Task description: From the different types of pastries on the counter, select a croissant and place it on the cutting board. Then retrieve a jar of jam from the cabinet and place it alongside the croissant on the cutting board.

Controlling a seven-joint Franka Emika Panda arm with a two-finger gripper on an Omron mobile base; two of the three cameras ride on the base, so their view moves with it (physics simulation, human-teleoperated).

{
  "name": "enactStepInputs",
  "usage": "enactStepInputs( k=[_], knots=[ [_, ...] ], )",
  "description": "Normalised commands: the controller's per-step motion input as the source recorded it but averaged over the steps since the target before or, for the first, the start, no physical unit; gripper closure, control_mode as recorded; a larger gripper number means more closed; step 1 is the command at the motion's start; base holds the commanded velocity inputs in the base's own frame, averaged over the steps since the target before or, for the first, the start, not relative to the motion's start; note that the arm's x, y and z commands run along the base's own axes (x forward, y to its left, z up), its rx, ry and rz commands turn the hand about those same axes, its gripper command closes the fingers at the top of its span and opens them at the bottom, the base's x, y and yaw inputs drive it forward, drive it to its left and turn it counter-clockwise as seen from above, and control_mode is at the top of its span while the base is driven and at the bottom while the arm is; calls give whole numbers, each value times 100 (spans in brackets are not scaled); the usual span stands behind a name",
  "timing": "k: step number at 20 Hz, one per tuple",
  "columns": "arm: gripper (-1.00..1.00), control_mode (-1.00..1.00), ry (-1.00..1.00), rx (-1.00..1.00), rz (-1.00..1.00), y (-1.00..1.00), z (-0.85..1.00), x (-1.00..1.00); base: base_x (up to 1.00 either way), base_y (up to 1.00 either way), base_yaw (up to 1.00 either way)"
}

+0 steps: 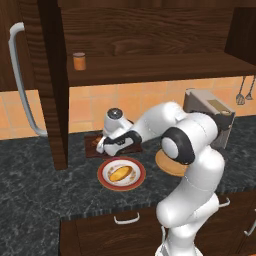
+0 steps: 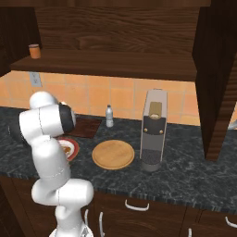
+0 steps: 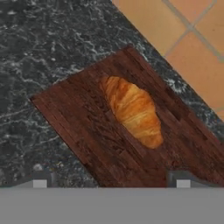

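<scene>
The golden-brown croissant lies flat on the dark reddish cutting board, which sits on the black marbled counter. My gripper hovers just above it, open, with both fingertips wide apart and nothing between them. From the left base view the gripper hangs low over the cutting board at the back of the counter. The orange jar of jam stands on the shelf of the open cabinet; it is the jar at the shelf's left end. The other pastry, yellow-orange, rests on a red-rimmed plate.
The open cabinet door with its curved grey handle juts out on the left. A round tan plate, a coffee machine and a small clear bottle stand to the right of the board. Utensils hang on the tiled wall.
</scene>
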Motion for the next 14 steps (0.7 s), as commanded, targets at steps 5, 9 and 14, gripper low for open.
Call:
enactStepInputs(
  k=[5, 9, 14],
  knots=[
    [-100, -100, -13, 3, 0, -19, 25, -85, 0, 0, 0],
    [-100, -100, -3, 0, 0, -14, 74, -53, 0, 0, 0],
    [-100, -100, -7, 2, 0, -14, 45, -64, 0, 0, 0]
  ],
)
